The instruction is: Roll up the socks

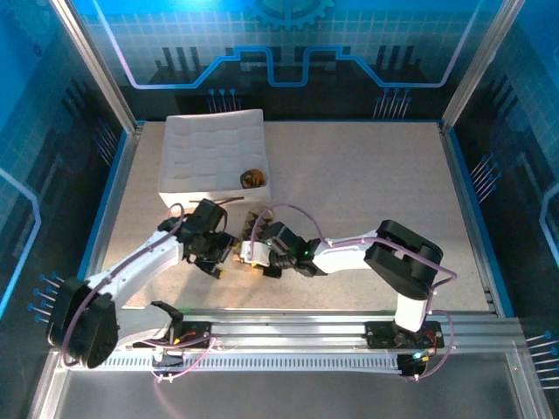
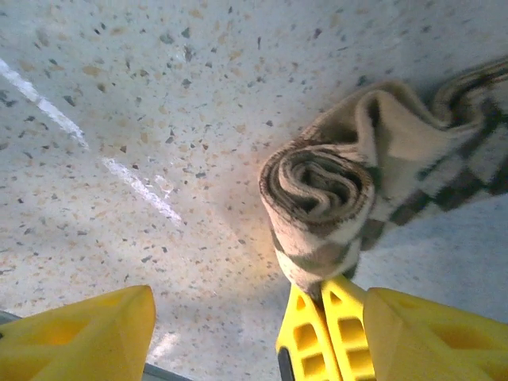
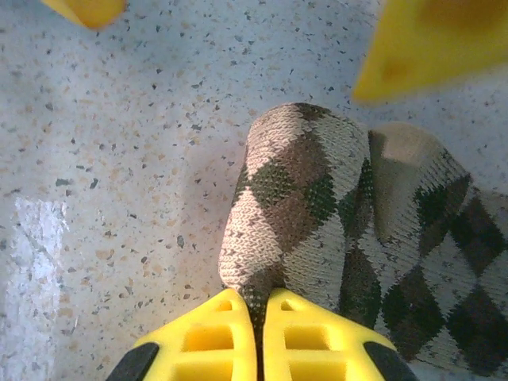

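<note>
I work on a pale beige tabletop (image 1: 376,192) of speckled, stone-like material, flecked with dark and orange grains. A thin blue strip (image 1: 108,199) edges its left side. Slanted silver aluminium posts (image 1: 92,61) frame the cell around me, and a silver slotted aluminium rail (image 1: 288,330) runs along the near edge. The back wall panel (image 1: 288,44) glows blue with a grid and circuit-line pattern. Up close, a whitish streak (image 2: 127,178) crosses the tabletop.

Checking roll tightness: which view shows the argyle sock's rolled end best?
Left wrist: the argyle sock faces it end-on, spiral coils clear. Right wrist shows its diamond-patterned side; top external, a small patch between the arms.
</note>
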You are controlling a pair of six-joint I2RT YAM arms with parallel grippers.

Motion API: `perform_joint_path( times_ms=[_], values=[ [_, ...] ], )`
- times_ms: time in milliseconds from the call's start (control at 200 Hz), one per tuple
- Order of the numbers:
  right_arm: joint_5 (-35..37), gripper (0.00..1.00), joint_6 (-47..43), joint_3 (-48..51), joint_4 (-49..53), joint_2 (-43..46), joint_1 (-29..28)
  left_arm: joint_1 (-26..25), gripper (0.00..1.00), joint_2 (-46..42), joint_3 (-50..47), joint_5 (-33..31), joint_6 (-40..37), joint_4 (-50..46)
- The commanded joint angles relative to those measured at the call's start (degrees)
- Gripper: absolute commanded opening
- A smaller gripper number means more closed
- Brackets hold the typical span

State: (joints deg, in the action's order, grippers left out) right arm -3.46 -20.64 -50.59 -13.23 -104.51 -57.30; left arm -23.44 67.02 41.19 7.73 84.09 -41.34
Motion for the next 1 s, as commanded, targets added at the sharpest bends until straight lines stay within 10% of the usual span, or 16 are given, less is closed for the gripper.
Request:
perform_joint_path(
  times_ms=[0,795,996],
  values=[
    [-8.7,0.0,6.7,0.5,11.9,-4.1,2.8,1.3,0.71,-3.2,-1.9,-0.6,0.8,-3.4],
    [-33.9,0.0,23.2,-13.5,24.2,-16.2,14.7,-2.5,0.63,15.4,-2.2,-0.6,-2.0,19.9],
    [-33.9,0.0,22.6,-13.4,22.9,-14.9,14.6,-4.3,0.22,20.4,-1.8,-1.4,-0.9,13.4]
  ],
)
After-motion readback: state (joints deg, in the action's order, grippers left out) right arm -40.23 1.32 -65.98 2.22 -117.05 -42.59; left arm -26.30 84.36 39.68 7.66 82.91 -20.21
